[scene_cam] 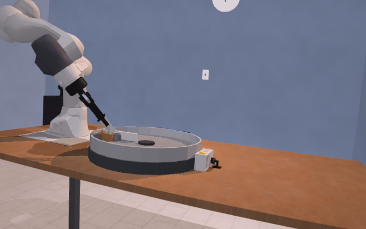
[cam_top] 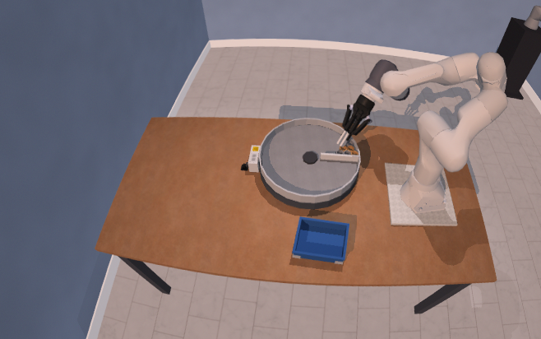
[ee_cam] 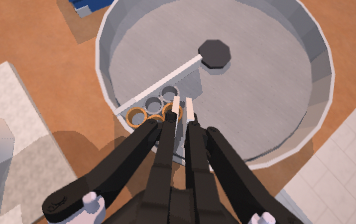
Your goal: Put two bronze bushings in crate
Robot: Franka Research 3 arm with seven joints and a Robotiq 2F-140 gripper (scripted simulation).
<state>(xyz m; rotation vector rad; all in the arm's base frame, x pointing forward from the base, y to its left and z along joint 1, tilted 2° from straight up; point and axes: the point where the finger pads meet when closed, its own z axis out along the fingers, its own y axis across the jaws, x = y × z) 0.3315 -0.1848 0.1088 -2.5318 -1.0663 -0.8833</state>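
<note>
The turning table (cam_top: 310, 160) (ee_cam: 215, 53) is a grey disc with a white rim, a dark hub and a white bar (ee_cam: 160, 82) running from the hub to the rim. Several bushings are bunched against the bar near the rim. In the wrist view two are grey (ee_cam: 169, 93) (ee_cam: 153, 104), and bronze ones (ee_cam: 136, 117) lie beside them. One bronze bushing (ee_cam: 171, 108) is partly hidden behind my left finger. My gripper (ee_cam: 181, 105) hangs tilted just above this bunch (cam_top: 349, 149), its fingers nearly together with nothing between them. It also shows in the exterior view (scene_cam: 110, 129). The blue crate (cam_top: 321, 239) stands empty.
A white control box (cam_top: 254, 158) sits against the turning table's left side. The arm's base stands on a grey plate at the table's right. The crate is near the table's front edge, below the turning table.
</note>
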